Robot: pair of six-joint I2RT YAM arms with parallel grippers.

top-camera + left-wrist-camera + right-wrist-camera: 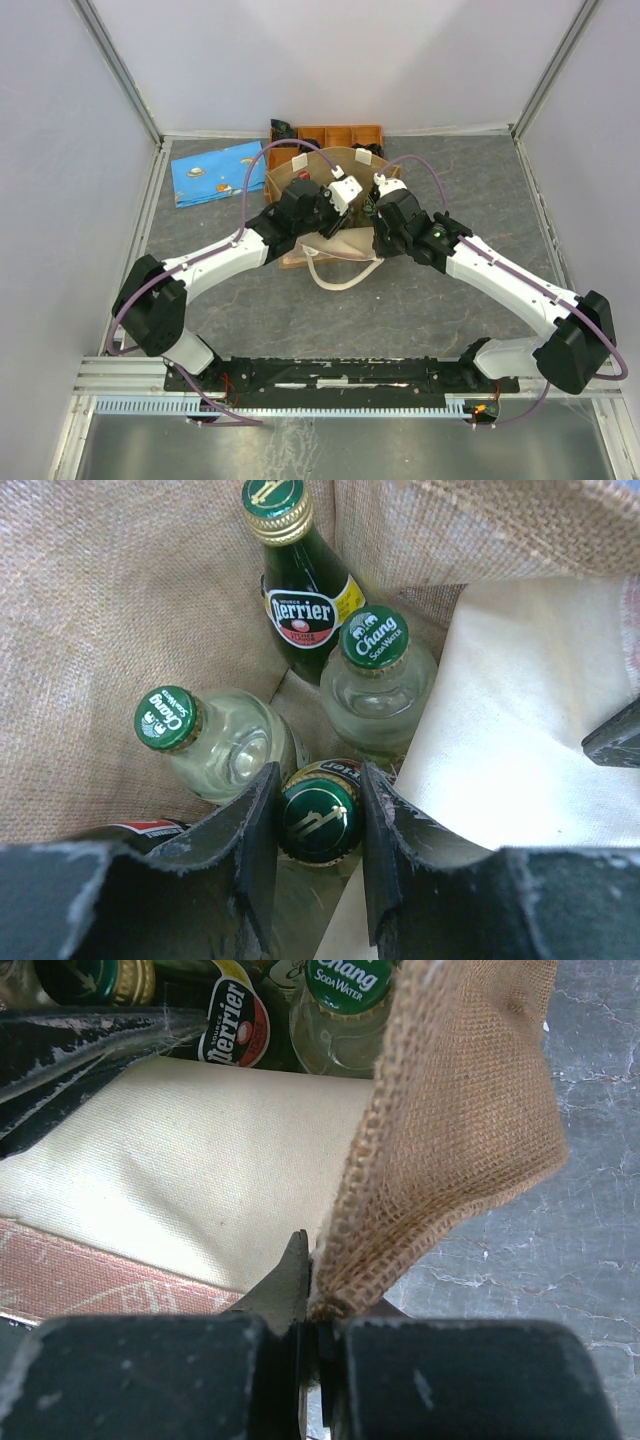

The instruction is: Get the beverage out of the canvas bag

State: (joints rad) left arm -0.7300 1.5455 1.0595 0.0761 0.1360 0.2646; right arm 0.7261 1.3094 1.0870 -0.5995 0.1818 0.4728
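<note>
L gripper [318, 775] is set inside canvas bag [285, 170], jaws narrow astride green-capped bottle [320, 822]; whether they're clamped on it can't be told. Neck to be clamped below cap and lifted straight up, clear of adjacent Chang bottle [220, 745]. R gripper [310, 1315] is pinched shut on the bag rim, which should be held taut so the mouth stays wide.

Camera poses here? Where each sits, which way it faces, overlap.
Top external: above and behind the bases, looking down; left arm and right arm meet over the canvas bag.
Left wrist: in the bag's mouth, looking down; left gripper straddles a green-capped bottle.
Right wrist: at the bag's rim; right gripper pinches it.
Both wrist views share the Perrier bottle.
</note>
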